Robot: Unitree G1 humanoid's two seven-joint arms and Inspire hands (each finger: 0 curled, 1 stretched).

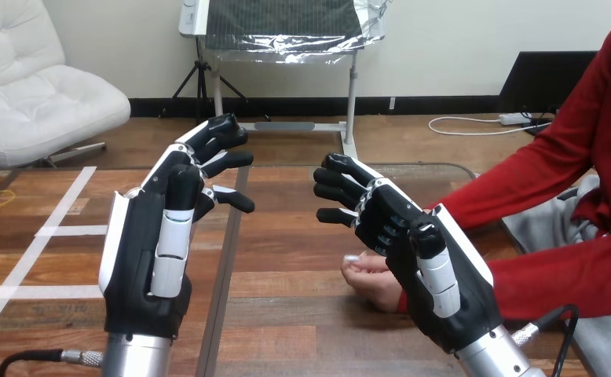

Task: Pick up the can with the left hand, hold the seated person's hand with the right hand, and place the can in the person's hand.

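Occlusion | I see person's curled hand (369, 281) partly hidden behind black-and-white right hand (424, 259) | silver left forearm (136, 357) cut by bottom edge

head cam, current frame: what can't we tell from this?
- the person's hand: head view, half covered by the right hand; its palm and any contact between the two are unclear.
- the red sleeve above it: head view, its end lies behind the right hand.
- the table: head view, patches behind the left hand and the right hand are covered.
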